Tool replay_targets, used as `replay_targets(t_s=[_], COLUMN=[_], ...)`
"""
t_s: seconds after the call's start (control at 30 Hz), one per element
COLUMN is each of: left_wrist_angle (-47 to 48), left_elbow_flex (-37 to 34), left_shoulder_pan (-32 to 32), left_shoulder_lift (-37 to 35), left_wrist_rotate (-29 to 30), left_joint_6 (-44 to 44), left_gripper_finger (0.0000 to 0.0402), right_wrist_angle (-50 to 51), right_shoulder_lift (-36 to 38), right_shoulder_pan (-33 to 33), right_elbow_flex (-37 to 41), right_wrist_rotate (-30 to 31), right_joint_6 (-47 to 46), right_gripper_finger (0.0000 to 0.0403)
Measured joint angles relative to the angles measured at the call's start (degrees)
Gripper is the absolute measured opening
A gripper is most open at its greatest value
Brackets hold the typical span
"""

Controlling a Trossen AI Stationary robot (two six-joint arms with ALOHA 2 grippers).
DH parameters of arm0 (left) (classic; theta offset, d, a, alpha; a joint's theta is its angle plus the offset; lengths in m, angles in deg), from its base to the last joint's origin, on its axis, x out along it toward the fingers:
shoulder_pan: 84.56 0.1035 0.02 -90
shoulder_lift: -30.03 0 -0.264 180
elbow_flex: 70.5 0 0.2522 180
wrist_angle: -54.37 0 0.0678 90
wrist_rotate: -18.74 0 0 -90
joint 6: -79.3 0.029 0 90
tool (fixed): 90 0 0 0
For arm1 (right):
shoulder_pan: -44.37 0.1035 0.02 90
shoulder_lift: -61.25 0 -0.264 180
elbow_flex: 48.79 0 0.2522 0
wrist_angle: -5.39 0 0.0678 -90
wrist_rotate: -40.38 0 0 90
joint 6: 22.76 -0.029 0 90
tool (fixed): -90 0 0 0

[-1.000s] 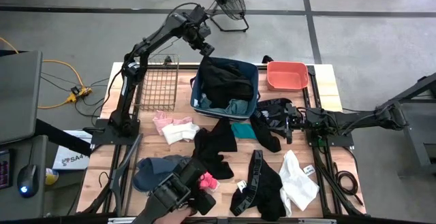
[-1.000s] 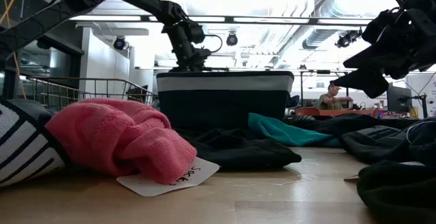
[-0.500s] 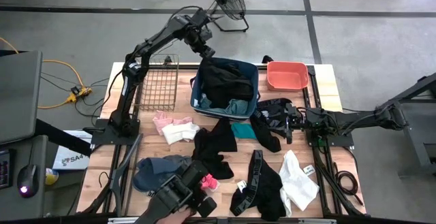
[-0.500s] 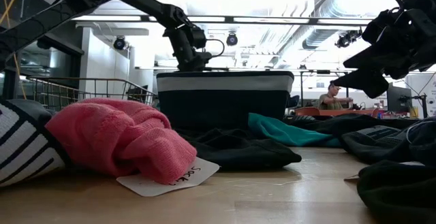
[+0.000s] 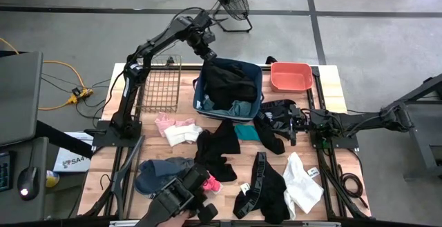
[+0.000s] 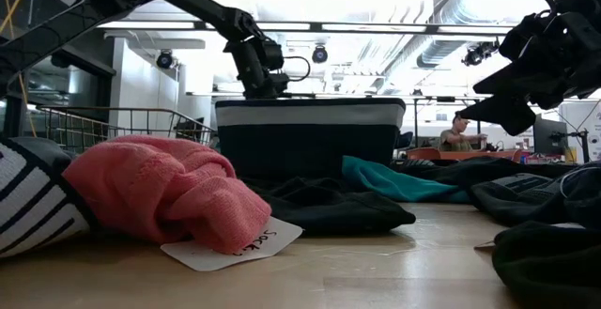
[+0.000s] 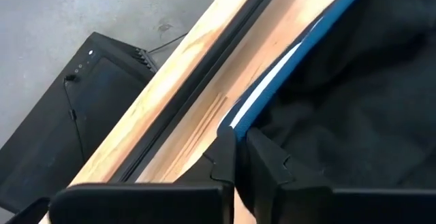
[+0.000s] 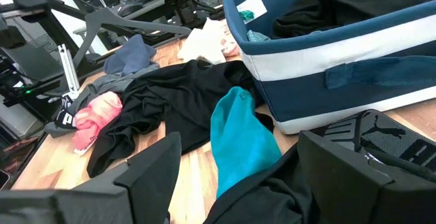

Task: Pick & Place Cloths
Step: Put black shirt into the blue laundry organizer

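- The wooden table carries the whole job: cloths scattered over its front half, the blue fabric bin at the back centre, a coral tub to the bin's right and a wire basket to its left
- The bin already holds a heap of black cloth with a teal piece low in it, so the sorting looks partly done, though most garments are not yet in
- On the table lie a black garment just in front of the bin, a teal cloth touching it, a white piece near the right front, a grey-blue one at left front, pale pink and white ones near the basket, and a bright pink sock near the front edge
- The left gripper hangs over the bin's back left corner; its wrist view shows the fingers closed on the bin's blue rim, so I judge it is holding the bin
- The right gripper waits low over black cloth right of the bin, fingers spread wide, empty
- Next move, as I judge it: one arm must reach to a loose cloth, pinch a raised fold and lift clear of neighbours so only one piece comes up
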State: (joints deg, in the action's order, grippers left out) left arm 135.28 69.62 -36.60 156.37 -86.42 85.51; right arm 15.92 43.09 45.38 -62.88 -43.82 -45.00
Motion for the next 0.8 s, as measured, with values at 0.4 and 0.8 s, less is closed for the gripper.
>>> replay_targets(t_s=[0.4, 0.8], left_wrist_angle=[3.0, 4.4], left_elbow_flex=[5.9, 6.1], left_shoulder_pan=[0.0, 0.0], left_shoulder_lift=[-0.1, -0.3], left_wrist_rotate=[-0.6, -0.8], left_joint_6=[1.0, 1.0], left_gripper_finger=[0.0013, 0.0072], right_wrist_angle=[0.0, 0.0], right_shoulder_lift=[0.0, 0.0], right_shoulder_pan=[0.0, 0.0], right_elbow_flex=[0.0, 0.0], right_wrist_rotate=[0.0, 0.0], right_joint_6=[0.0, 0.0], right_gripper_finger=[0.0287, 0.0287])
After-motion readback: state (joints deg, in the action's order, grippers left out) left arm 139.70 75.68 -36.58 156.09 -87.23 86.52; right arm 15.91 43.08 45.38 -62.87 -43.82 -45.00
